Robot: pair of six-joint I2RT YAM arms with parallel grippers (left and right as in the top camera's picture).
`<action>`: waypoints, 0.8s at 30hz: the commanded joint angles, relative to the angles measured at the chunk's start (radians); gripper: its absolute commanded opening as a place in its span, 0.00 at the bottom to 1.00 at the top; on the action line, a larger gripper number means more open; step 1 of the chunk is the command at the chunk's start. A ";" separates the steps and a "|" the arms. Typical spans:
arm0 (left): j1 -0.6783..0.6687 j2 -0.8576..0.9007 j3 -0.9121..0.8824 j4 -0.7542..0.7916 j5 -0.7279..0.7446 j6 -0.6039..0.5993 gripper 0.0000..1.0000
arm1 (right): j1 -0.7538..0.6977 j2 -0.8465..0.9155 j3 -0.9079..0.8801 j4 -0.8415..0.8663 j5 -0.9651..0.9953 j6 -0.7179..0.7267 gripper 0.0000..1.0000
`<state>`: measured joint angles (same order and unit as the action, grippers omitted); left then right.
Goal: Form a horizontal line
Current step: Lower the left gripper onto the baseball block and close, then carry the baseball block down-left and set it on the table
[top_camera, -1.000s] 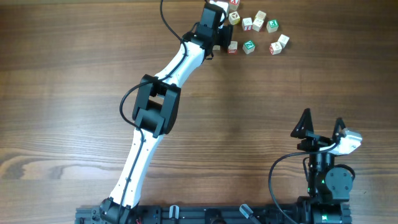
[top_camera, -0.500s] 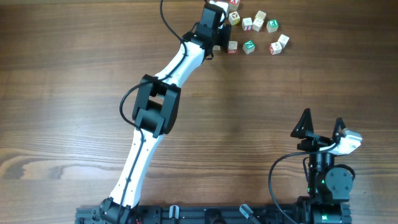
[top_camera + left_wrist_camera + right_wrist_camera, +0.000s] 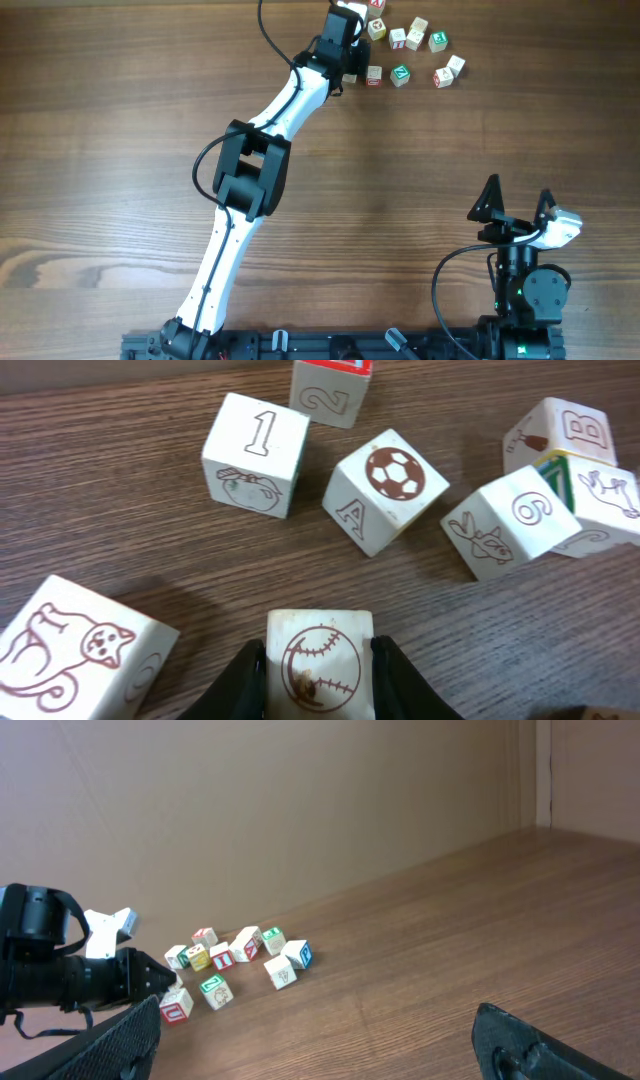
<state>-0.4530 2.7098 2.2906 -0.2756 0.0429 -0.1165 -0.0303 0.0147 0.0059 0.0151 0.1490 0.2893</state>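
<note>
Left end effector (image 3: pixel 320 682) now closed on baseball cube (image 3: pixel 320 658); right end effector (image 3: pixel 518 192) open, empty.

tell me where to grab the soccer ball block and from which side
Come from above and pinch the soccer ball block across its A face and the opposite face. It sits turned diagonally, so match that angle. Those two sides seem to face bare table; the other pair faces the 1 block and the 6 block.

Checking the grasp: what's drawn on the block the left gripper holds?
A brown baseball on the block; left wrist view shows it best.
</note>
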 commanded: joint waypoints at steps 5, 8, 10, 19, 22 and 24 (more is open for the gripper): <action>-0.004 -0.113 0.021 -0.004 -0.068 0.010 0.29 | -0.008 -0.001 -0.001 0.005 -0.016 -0.008 1.00; -0.004 -0.169 0.021 -0.020 -0.068 0.009 0.30 | -0.008 -0.001 -0.001 0.005 -0.016 -0.008 1.00; -0.004 -0.225 0.021 -0.055 -0.068 0.009 0.30 | -0.008 -0.001 -0.001 0.005 -0.016 -0.008 1.00; -0.005 -0.460 0.021 -0.346 -0.068 0.003 0.30 | -0.008 -0.001 -0.001 0.005 -0.016 -0.008 1.00; -0.008 -0.523 0.021 -0.491 -0.067 -0.001 0.29 | -0.008 -0.001 -0.001 0.005 -0.016 -0.008 1.00; -0.009 -0.558 0.021 -0.606 -0.067 -0.026 0.29 | -0.008 -0.001 -0.001 0.005 -0.016 -0.008 1.00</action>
<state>-0.4572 2.2086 2.3020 -0.7719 -0.0143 -0.1173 -0.0303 0.0151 0.0059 0.0147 0.1490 0.2893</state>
